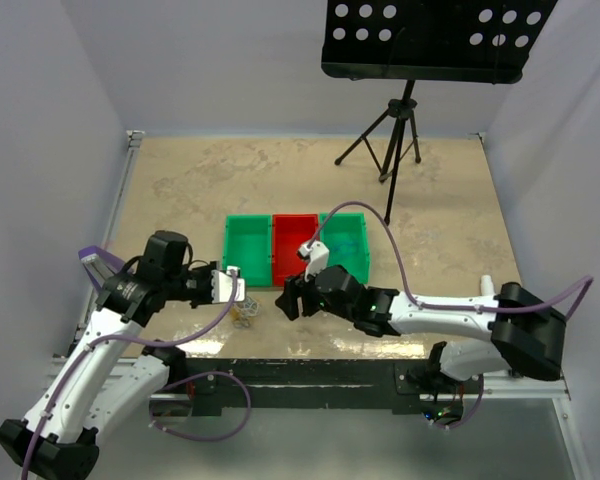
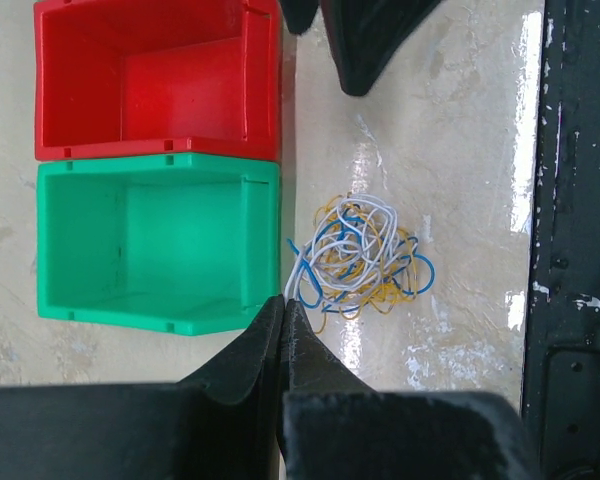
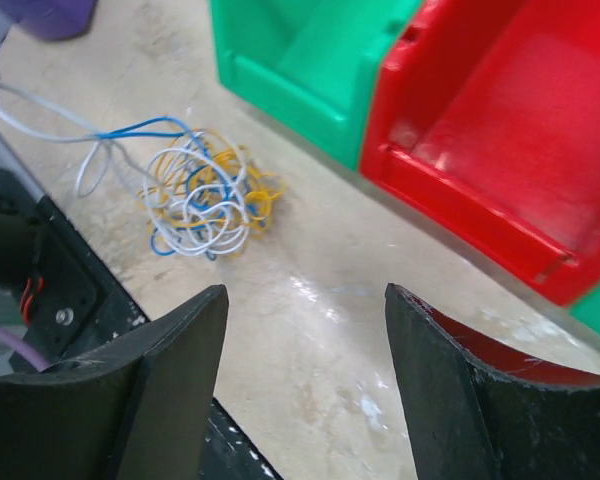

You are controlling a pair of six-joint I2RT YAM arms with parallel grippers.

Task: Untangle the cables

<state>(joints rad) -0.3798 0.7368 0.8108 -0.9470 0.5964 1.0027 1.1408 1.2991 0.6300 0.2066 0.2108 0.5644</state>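
Observation:
The cables (image 1: pixel 245 313) lie as one small tangled bundle of orange-yellow, blue and white wires on the table near its front edge. They also show in the left wrist view (image 2: pixel 360 255) and the right wrist view (image 3: pixel 205 195). My left gripper (image 1: pixel 238 288) is shut, its tips (image 2: pixel 283 302) pinching white strands at the bundle's edge. Those strands run taut from the bundle to the upper left in the right wrist view. My right gripper (image 1: pixel 292 298) is open and empty (image 3: pixel 308 292), hovering just right of the bundle.
Three bins stand in a row behind the bundle: a green bin (image 1: pixel 230 262), a red bin (image 1: pixel 276 262) and a second green bin (image 1: pixel 364 262). A black music stand on a tripod (image 1: pixel 395 130) is at the back right. The black table edge (image 2: pixel 580 200) is close.

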